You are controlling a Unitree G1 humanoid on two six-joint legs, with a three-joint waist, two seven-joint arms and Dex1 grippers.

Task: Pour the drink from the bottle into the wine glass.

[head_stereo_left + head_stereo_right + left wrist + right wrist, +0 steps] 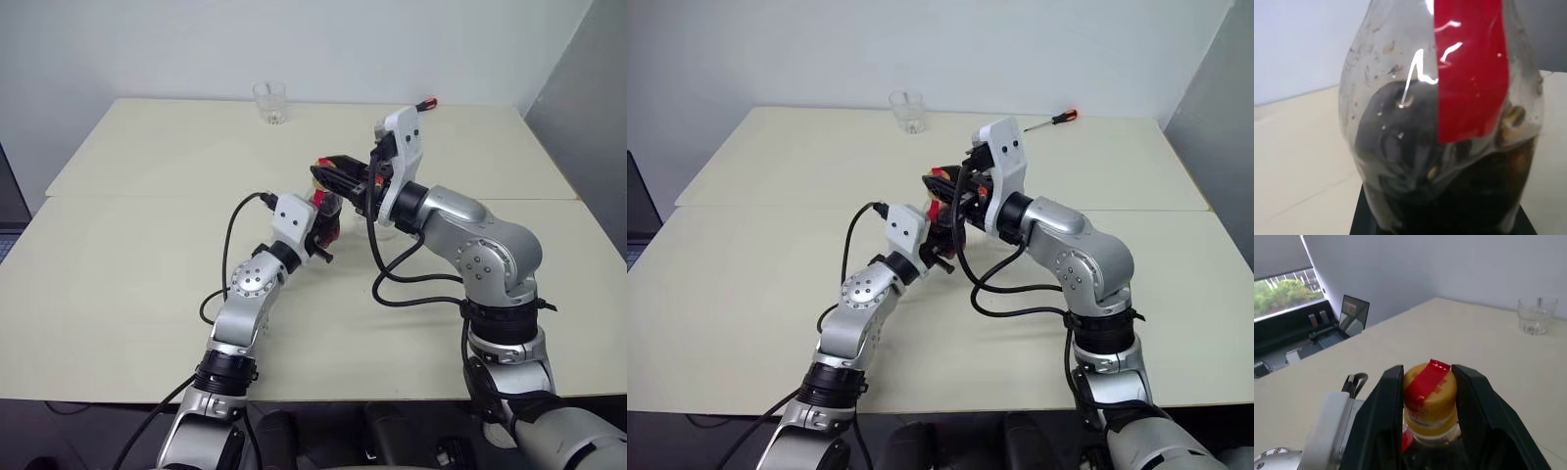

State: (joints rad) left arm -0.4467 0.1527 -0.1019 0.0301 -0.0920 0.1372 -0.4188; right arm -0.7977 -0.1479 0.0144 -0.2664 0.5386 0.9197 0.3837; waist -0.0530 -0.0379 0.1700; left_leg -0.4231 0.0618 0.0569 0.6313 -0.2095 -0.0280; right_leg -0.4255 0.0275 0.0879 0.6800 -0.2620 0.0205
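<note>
bottle [1449,127] base cropped, neck behind right hand [1430,396]

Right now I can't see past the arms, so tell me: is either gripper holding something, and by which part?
Both hold the bottle: the left gripper clamps its body, the right gripper its yellow cap.

Glossy clear plastic bottle [1440,122], shiny red label strip; smooth matt table [147,294]; clear glass tumbler [269,102]
</note>
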